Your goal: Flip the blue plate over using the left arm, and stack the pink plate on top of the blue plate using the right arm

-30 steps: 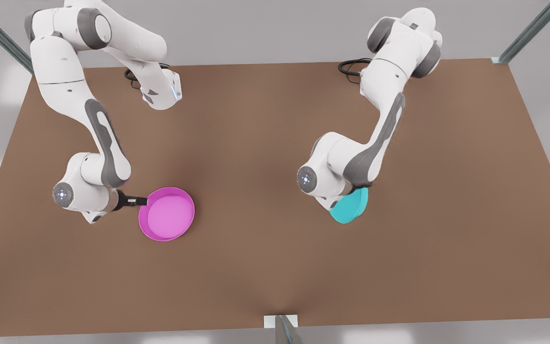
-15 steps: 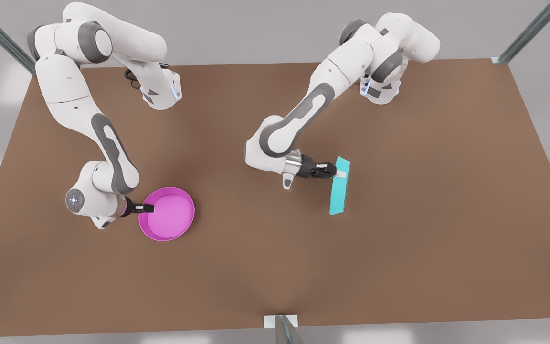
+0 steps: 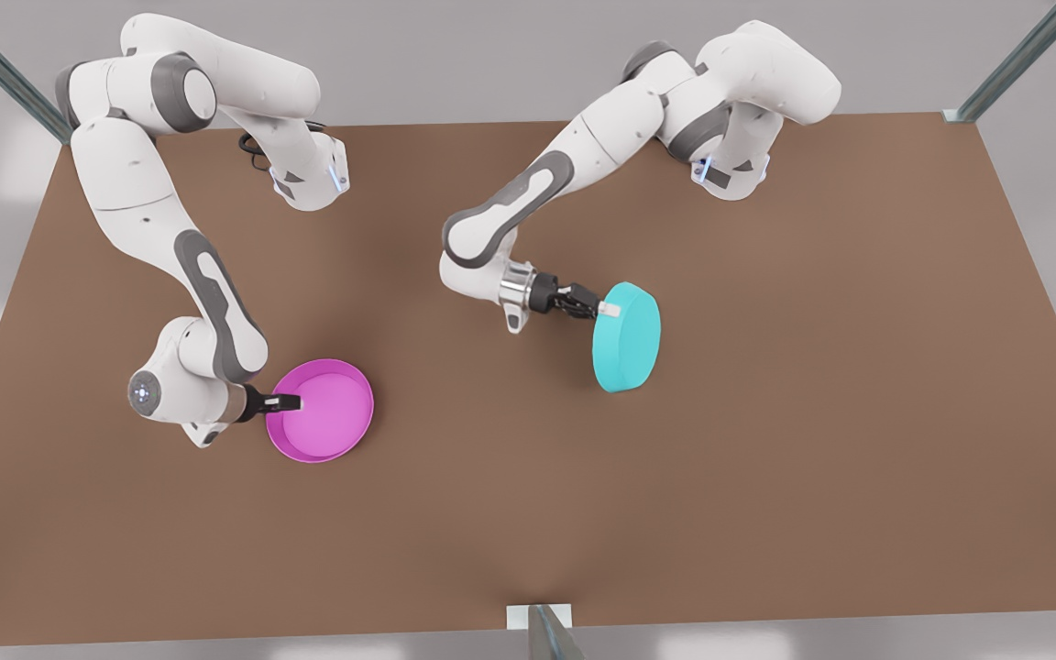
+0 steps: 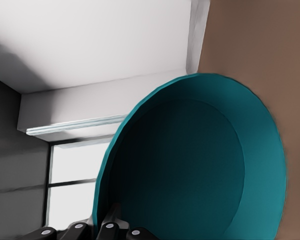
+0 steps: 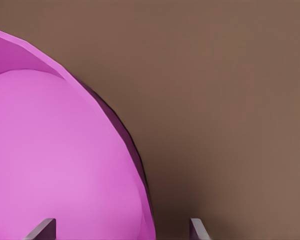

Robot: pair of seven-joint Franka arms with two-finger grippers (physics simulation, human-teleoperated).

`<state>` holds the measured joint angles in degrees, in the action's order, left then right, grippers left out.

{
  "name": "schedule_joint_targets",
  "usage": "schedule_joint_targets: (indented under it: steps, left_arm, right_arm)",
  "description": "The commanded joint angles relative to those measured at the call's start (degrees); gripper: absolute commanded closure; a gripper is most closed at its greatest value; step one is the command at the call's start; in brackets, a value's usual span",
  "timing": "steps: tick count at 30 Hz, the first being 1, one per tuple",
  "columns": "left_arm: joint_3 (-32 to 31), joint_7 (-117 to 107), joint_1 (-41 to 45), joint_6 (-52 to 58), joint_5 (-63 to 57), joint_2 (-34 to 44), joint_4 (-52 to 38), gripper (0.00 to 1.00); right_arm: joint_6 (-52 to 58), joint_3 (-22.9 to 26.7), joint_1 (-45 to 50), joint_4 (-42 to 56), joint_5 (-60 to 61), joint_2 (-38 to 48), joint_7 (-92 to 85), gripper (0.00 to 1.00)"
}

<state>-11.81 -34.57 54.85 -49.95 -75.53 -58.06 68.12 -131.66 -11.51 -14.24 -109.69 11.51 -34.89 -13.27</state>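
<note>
The left gripper point(image 3: 603, 308) is clamping closed on the rim of the round shallow turquoise plastic dish, the blue plate point(image 3: 627, 336), holding it lifted off the brown tabletop point(image 3: 858, 385) and tilted with its flat base facing up. The dish looks stiff and light, probably slippery, so the raised rim is the sensible place to pinch.

The right gripper point(image 3: 288, 401) is sitting at the near rim of the round magenta plastic dish, the pink plate point(image 3: 322, 410), which is lying flat and open side up just beyond its fingertips; the fingers are spread astride the rim, not yet squeezing.

Count: one turquoise dish, one magenta dish, two arms.
</note>
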Motion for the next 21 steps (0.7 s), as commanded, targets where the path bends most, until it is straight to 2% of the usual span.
schedule_joint_targets:
  steps: [1, 3, 5, 17, 21]
  left_arm:
    - [0.0, -0.1, 0.1, -0.1, 1.0, 0.0, 0.0, 0.79]
    - [0.0, -0.1, 1.0, 0.5, -0.1, -0.9, 0.0, 0.79]
    - [0.0, -0.1, 1.8, 0.6, -0.8, -1.6, 0.0, 0.79]
    - [0.0, -0.2, 4.7, 3.0, -4.1, -6.2, -0.1, 0.79]
    - [0.0, -0.2, 5.7, 4.0, -4.2, -7.0, -0.1, 0.79]
  right_arm:
    - [0.0, 0.0, 0.0, 0.0, 0.0, 0.0, 0.0, 0.23]
    - [0.0, 0.0, 0.0, 0.0, 0.0, 0.0, 0.0, 0.39]
    - [0.1, 0.0, 0.0, 0.1, 0.0, 0.0, -0.2, 0.48]
    - [0.8, 0.0, 0.0, 0.6, -0.1, -0.1, -0.4, 0.47]
    - [0.8, 0.0, 0.0, 0.6, -0.1, -0.1, -0.4, 0.5]
